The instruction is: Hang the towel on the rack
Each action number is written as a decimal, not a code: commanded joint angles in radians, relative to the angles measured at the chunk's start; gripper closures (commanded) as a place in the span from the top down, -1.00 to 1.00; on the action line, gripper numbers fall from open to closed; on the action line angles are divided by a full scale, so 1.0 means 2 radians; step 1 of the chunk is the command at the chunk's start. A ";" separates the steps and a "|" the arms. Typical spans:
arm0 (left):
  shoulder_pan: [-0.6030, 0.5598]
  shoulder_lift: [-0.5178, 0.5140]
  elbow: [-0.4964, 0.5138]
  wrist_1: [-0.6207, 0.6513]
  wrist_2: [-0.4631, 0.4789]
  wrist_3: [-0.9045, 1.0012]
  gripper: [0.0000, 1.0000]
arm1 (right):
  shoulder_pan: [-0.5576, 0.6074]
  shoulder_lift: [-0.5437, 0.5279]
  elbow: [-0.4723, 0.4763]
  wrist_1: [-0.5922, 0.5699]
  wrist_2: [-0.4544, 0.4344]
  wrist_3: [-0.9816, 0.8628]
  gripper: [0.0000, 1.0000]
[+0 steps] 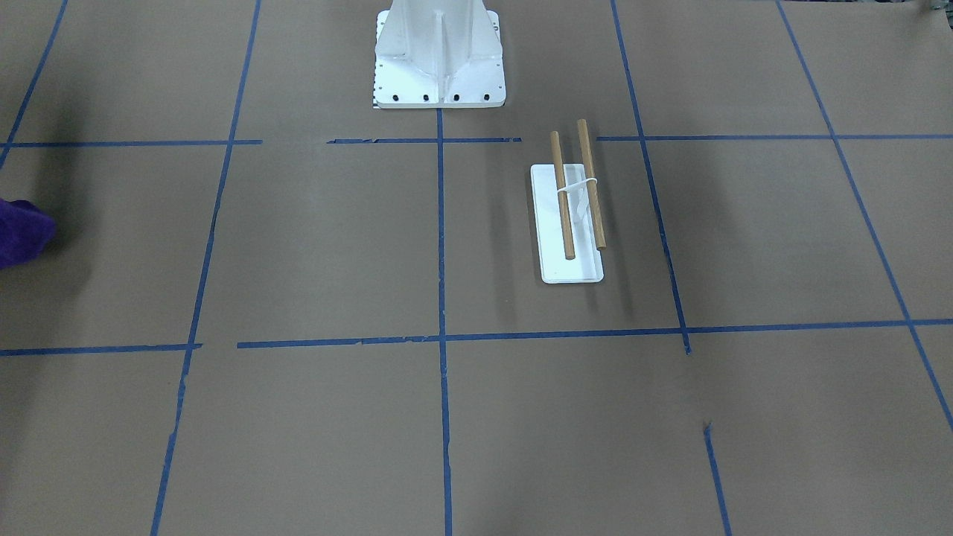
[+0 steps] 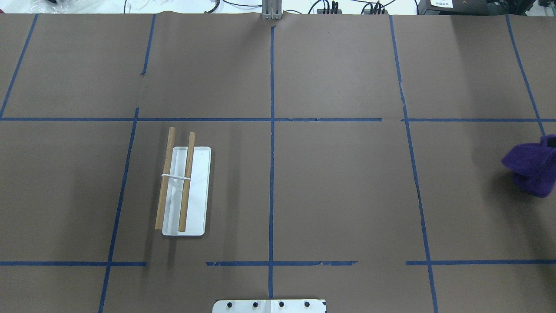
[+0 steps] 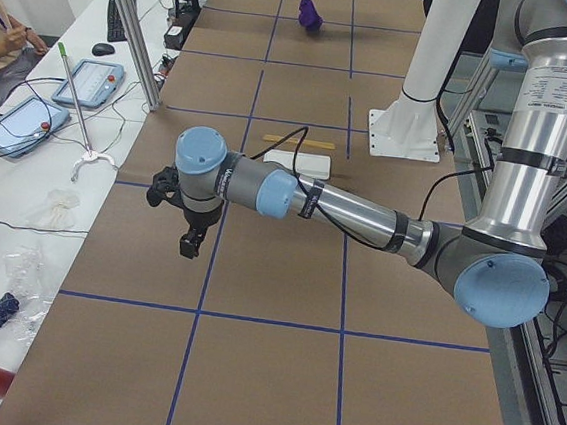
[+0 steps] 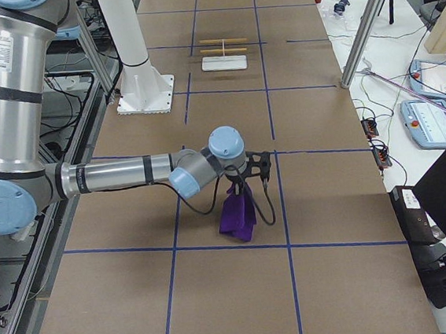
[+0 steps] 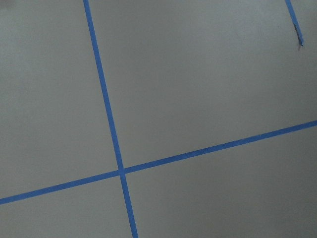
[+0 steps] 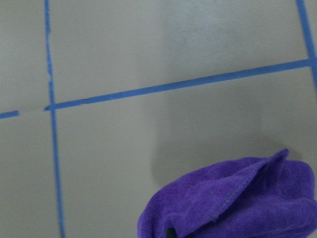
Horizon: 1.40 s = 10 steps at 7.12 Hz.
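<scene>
The purple towel (image 4: 237, 213) hangs bunched below my right gripper (image 4: 246, 182), its lower end at the table, at the table's right end. It also shows in the overhead view (image 2: 532, 167), the front view (image 1: 22, 231) and the right wrist view (image 6: 237, 203). That gripper is shut. The rack (image 2: 186, 191), a white base with two wooden rods, stands on the table's left half, far from the towel; it also shows in the front view (image 1: 569, 223). My left gripper (image 3: 192, 242) hovers above bare table near the left end; I cannot tell its state.
The large white bolted pedestal (image 1: 439, 59) stands at the robot's side of the table. Brown paper with blue tape lines (image 5: 119, 171) covers the table. Tablets and cables lie on a side bench (image 3: 31, 118); metal posts (image 4: 356, 36) stand along the table's far edge.
</scene>
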 commanded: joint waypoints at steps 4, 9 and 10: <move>0.128 -0.099 0.000 -0.125 -0.068 -0.403 0.85 | -0.290 0.415 0.015 -0.200 -0.182 0.316 -1.00; 0.275 -0.148 0.001 -0.316 -0.068 -0.877 0.86 | -0.330 0.526 -0.023 -0.207 -0.219 0.370 -1.00; 0.277 -0.149 -0.003 -0.317 -0.068 -0.907 0.86 | -0.330 0.527 -0.022 -0.207 -0.229 0.381 -1.00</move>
